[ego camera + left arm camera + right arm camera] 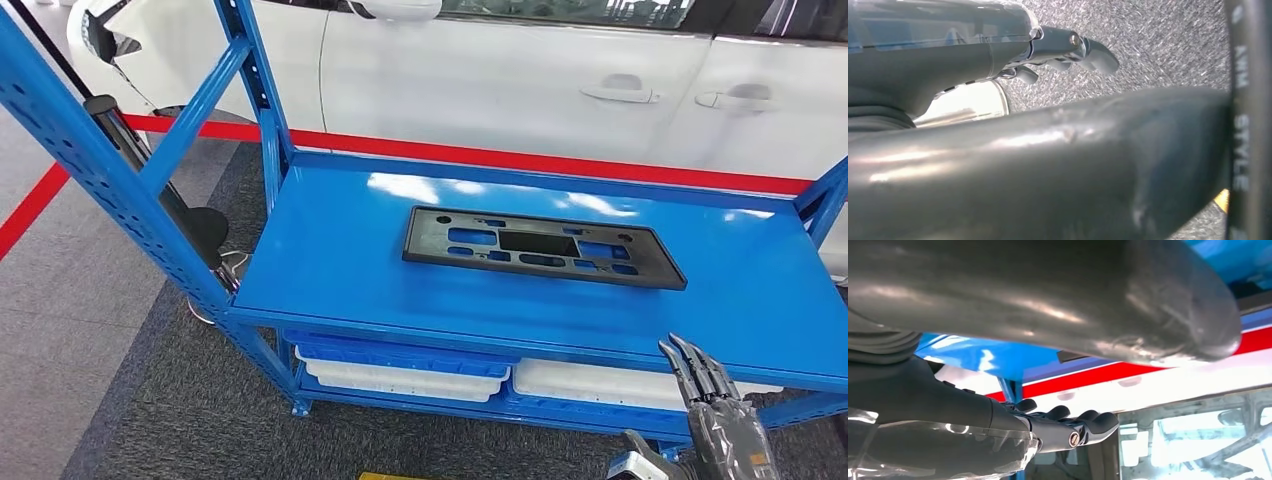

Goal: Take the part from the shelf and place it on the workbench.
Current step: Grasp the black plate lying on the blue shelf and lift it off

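A: What stands behind the blue frame?

B: A white car, side on, with two door handles showing. A red belt runs above the floor just in front of it, and a second red line slants away on the left.

A: And underneath?

B: Two white trays sit side by side on the lower level. The floor there is dark grey carpet, with lighter grey floor further left.

A: Anything on the left?

B: A black pole on a round black base, leaning behind the blue upright.
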You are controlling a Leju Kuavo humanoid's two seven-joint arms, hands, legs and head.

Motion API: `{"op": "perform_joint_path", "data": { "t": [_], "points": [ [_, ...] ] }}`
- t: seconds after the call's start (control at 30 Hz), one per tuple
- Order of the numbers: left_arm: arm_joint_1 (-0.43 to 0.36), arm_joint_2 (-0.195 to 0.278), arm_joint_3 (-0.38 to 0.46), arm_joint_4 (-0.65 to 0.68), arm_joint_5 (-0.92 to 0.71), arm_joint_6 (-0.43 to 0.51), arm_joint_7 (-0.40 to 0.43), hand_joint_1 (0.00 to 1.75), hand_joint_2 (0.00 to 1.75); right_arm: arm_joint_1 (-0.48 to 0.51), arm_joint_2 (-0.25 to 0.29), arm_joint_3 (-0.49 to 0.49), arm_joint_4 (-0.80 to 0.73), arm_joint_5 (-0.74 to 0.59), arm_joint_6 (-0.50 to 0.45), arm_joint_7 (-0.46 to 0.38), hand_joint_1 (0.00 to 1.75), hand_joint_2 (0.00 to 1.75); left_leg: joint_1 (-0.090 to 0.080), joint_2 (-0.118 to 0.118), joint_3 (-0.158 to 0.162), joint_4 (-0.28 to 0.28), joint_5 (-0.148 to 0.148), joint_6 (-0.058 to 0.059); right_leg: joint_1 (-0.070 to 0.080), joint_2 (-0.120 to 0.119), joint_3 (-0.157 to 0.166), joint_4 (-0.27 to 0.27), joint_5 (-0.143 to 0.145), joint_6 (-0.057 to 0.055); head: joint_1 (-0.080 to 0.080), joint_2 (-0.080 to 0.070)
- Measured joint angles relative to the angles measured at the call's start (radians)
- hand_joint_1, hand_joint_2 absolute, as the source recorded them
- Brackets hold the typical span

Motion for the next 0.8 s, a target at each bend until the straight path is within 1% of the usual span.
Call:
{"op": "perform_joint_path", "data": {
  "t": [0.03,0.07,0.1,0.13,0.17,0.2,0.27,0.3,0.33,0.37,0.43,0.47,0.5,0.53,0.57,0.6,0.63,0.67,0.7,0.8],
  "points": [
    [0.000,0.000,0.000,0.000,0.000,0.000,0.001,0.00,0.00,-0.003,0.002,0.004,0.001,0.005,0.003,0.000,0.00,0.00,0.001,-0.001,0.008,0.000,-0.005,-0.002,-0.001,0.000,0.011,-0.038,0.038,0.000,0.000,0.000],
    [0.000,0.000,0.000,0.000,0.000,-0.001,0.002,0.00,0.00,-0.006,0.003,0.008,0.001,0.009,0.007,0.000,0.00,0.00,0.001,-0.002,0.016,0.000,-0.012,-0.006,-0.002,0.000,0.036,-0.104,0.084,-0.001,0.000,0.000],
    [0.000,0.000,0.000,0.000,0.000,-0.002,0.002,0.00,0.00,-0.009,0.004,0.011,0.002,0.013,0.010,0.000,0.00,0.00,0.000,-0.002,0.023,0.000,-0.018,-0.010,0.000,0.000,0.063,-0.167,0.117,-0.004,0.000,0.000],
    [0.000,0.000,-0.001,0.000,0.000,-0.002,0.002,0.00,0.00,-0.012,0.005,0.014,0.002,0.016,0.012,0.000,0.00,0.00,-0.001,-0.003,0.027,0.001,-0.024,-0.015,0.002,0.000,0.086,-0.218,0.135,-0.008,0.000,0.000],
    [-0.001,0.000,-0.001,0.000,0.000,-0.003,0.002,0.00,0.00,-0.014,0.006,0.017,0.002,0.018,0.012,0.001,0.00,0.00,-0.002,-0.003,0.029,0.001,-0.027,-0.020,0.006,0.001,0.097,-0.244,0.138,-0.013,0.000,0.000],
    [-0.001,0.000,-0.001,0.000,0.000,-0.003,0.001,0.00,0.00,-0.016,0.006,0.020,0.003,0.019,0.012,0.002,0.00,0.00,-0.002,-0.003,0.029,0.000,-0.029,-0.025,0.009,0.001,0.100,-0.249,0.131,-0.018,0.000,0.000],
    [-0.002,0.000,-0.001,0.000,0.000,-0.003,0.001,0.00,0.00,-0.016,0.007,0.024,0.002,0.020,0.012,0.004,0.00,0.00,-0.001,-0.002,0.033,-0.003,-0.034,-0.035,0.008,0.001,0.104,-0.259,0.130,-0.029,0.000,0.000],
    [-0.002,0.000,-0.001,0.000,0.000,-0.004,0.000,0.00,0.00,-0.016,0.007,0.025,0.002,0.020,0.012,0.006,0.00,0.00,-0.001,-0.001,0.032,0.007,-0.043,-0.040,0.006,0.001,0.110,-0.265,0.129,-0.036,0.000,0.000],
    [-0.002,0.000,-0.001,0.000,0.000,-0.004,-0.001,0.00,0.00,-0.016,0.007,0.025,0.002,0.020,0.011,0.009,0.00,0.00,-0.001,-0.001,0.022,0.035,-0.060,-0.044,0.003,0.000,0.116,-0.271,0.129,-0.042,0.000,0.000],
    [-0.003,0.001,-0.001,0.000,0.000,-0.004,-0.002,0.00,0.00,-0.015,0.007,0.025,0.002,0.020,0.011,0.012,0.00,0.00,0.000,0.000,0.000,0.083,-0.086,-0.047,0.002,-0.001,0.122,-0.274,0.128,-0.048,0.000,0.000],
    [-0.002,0.001,-0.001,0.000,0.000,-0.005,-0.004,0.00,0.00,-0.013,0.007,0.025,0.002,0.020,0.010,0.018,0.00,0.00,0.001,0.000,-0.072,0.216,-0.138,-0.050,0.005,-0.003,0.129,-0.275,0.121,-0.056,0.000,0.000],
    [-0.001,0.001,-0.001,0.000,0.000,-0.006,-0.004,0.00,0.00,-0.012,0.007,0.025,0.002,0.019,0.010,0.021,0.00,0.00,0.001,0.000,-0.102,0.264,-0.146,-0.051,0.007,-0.003,0.133,-0.274,0.117,-0.058,0.000,0.000],
    [0.001,0.002,-0.001,0.000,0.001,-0.006,-0.004,0.00,0.00,-0.009,0.007,0.025,0.002,0.019,0.010,0.025,0.00,0.00,0.002,0.000,-0.117,0.278,-0.133,-0.051,0.008,-0.003,0.139,-0.274,0.113,-0.058,0.000,0.000],
    [0.001,0.002,-0.001,0.000,0.001,-0.006,-0.004,0.00,0.00,-0.006,0.007,0.024,0.001,0.018,0.009,0.028,0.00,0.00,0.002,0.000,-0.113,0.251,-0.100,-0.049,0.009,-0.002,0.146,-0.274,0.108,-0.057,0.000,0.000],
    [0.002,0.002,-0.001,0.000,0.002,-0.006,-0.004,0.00,0.00,-0.003,0.007,0.023,0.000,0.017,0.008,0.031,0.00,0.00,0.001,0.000,-0.092,0.191,-0.053,-0.046,0.010,-0.002,0.155,-0.274,0.101,-0.056,0.000,0.000],
    [0.002,0.002,-0.001,0.000,0.002,-0.006,-0.004,0.00,0.00,0.000,0.007,0.021,0.000,0.016,0.007,0.034,0.00,0.00,0.000,0.000,-0.067,0.129,-0.018,-0.041,0.011,-0.002,0.163,-0.274,0.095,-0.052,0.000,0.000],
    [0.002,0.003,-0.001,0.000,0.002,-0.006,-0.004,0.00,0.00,0.003,0.007,0.019,-0.001,0.015,0.006,0.038,0.00,0.00,-0.001,0.000,-0.044,0.072,0.006,-0.037,0.013,-0.001,0.168,-0.271,0.090,-0.048,0.000,0.000],
    [0.001,0.003,-0.001,0.000,0.002,-0.006,-0.004,0.00,0.00,0.005,0.007,0.017,-0.003,0.012,0.005,0.040,0.00,0.00,-0.002,0.000,-0.030,0.037,0.015,-0.034,0.015,-0.001,0.169,-0.269,0.086,-0.044,0.000,0.000],
    [0.000,0.003,-0.001,0.000,0.002,-0.006,-0.003,0.00,0.00,0.008,0.006,0.014,-0.004,0.009,0.004,0.043,0.00,0.00,-0.003,-0.001,-0.025,0.024,0.013,-0.033,0.017,0.000,0.168,-0.267,0.084,-0.043,0.000,0.000],
    [0.001,0.002,-0.001,0.000,0.003,-0.011,-0.003,0.00,0.00,0.014,0.004,0.001,-0.007,-0.012,0.002,0.045,0.00,0.00,-0.004,-0.002,-0.024,0.015,0.014,-0.033,0.017,0.001,0.168,-0.270,0.085,-0.049,0.000,0.000]
  ]
}}
